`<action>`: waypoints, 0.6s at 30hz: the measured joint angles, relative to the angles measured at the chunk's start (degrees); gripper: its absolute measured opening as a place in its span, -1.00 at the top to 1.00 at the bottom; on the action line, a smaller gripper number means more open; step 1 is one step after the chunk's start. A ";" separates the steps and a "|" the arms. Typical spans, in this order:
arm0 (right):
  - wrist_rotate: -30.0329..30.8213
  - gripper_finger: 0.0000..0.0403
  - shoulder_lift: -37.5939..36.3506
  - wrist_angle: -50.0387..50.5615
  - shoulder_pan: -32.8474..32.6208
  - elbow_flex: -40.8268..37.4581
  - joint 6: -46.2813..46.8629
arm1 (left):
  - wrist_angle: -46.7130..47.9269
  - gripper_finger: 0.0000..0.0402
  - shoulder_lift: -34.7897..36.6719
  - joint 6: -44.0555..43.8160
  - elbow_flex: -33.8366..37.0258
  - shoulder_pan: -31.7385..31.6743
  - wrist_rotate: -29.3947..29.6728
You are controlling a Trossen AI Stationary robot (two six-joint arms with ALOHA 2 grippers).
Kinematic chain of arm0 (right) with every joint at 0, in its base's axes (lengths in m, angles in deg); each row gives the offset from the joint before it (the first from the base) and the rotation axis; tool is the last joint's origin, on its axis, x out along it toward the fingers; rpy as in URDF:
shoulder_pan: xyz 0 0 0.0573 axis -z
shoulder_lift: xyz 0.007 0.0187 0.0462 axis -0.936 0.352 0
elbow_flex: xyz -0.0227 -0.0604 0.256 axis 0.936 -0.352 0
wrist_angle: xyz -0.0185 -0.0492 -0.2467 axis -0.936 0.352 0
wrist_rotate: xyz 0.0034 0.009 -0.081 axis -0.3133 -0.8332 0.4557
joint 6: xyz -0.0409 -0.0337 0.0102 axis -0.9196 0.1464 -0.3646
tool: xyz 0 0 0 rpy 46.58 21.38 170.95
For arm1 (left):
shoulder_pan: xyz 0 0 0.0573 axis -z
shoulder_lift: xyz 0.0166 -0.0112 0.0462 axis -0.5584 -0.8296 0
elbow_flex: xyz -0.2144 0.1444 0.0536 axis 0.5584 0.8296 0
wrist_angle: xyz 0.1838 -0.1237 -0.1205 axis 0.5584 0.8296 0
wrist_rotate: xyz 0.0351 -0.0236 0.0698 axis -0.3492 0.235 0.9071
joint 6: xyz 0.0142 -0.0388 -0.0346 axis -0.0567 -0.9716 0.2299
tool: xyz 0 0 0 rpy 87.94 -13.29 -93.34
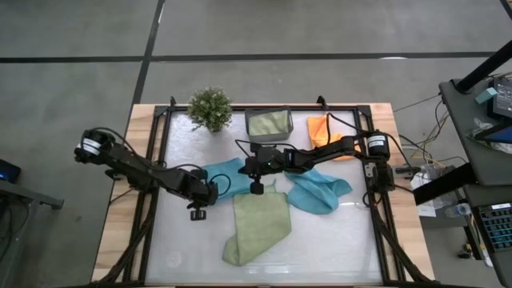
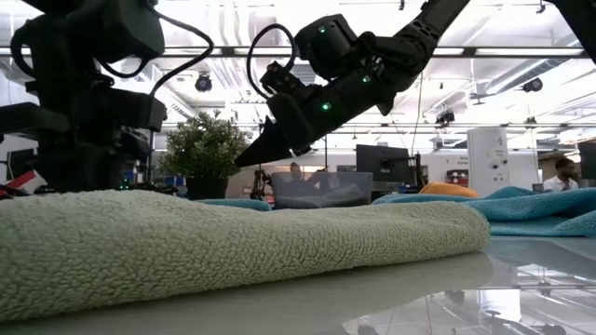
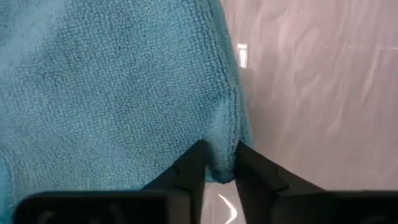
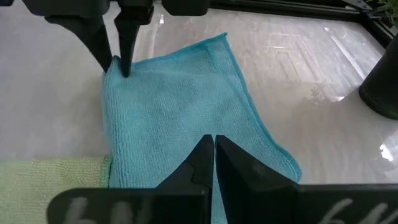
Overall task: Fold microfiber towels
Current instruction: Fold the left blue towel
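Note:
A teal-blue towel (image 1: 226, 170) lies mostly flat on the white table, left of centre. My left gripper (image 1: 210, 186) stands over its left near corner and is shut on it. My right gripper (image 4: 213, 152) hovers shut above the same towel's right part, clear of the cloth; its tip (image 2: 244, 160) shows raised in the low view. A light green towel (image 1: 256, 228) lies flat toward the near edge, partly folded over itself. A second teal-blue towel (image 1: 320, 192) lies right of centre, and an orange towel (image 1: 320, 126) at the far right. My left gripper pinches the teal-blue towel's corner (image 3: 221, 163) between its two fingers (image 3: 189, 171). They come steeply from above, pointing down, as the right wrist view shows (image 4: 116, 65). The corner is bunched into a small peak between them; the towel's other parts lie on the table.
A grey bin (image 1: 268, 122) with a light green cloth inside stands at the far middle, a small potted plant (image 1: 210, 108) left of it. Bare table shows at the near left and near right. Black frame rails run along the table's sides.

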 joint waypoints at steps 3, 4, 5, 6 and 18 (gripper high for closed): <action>-0.71 0.96 0.03 0.14 -0.01 0.02 0.73 | 0.90 0.48 0.75 0.03 -0.30 0.00 -0.19; -1.38 0.96 0.25 0.03 0.00 0.03 0.86 | 1.28 0.43 1.23 0.05 -0.56 0.00 -0.17; -2.12 0.96 0.47 -0.02 0.01 0.16 0.91 | 2.18 0.38 1.77 0.09 -0.94 0.00 -0.15; -2.53 0.96 0.83 -0.02 0.01 0.29 0.92 | 3.44 0.34 2.30 0.28 -1.26 0.00 -0.11; 4.13 0.96 6.38 4.56 2.20 6.87 1.49 | 13.20 0.31 10.20 0.89 -1.46 -0.40 14.50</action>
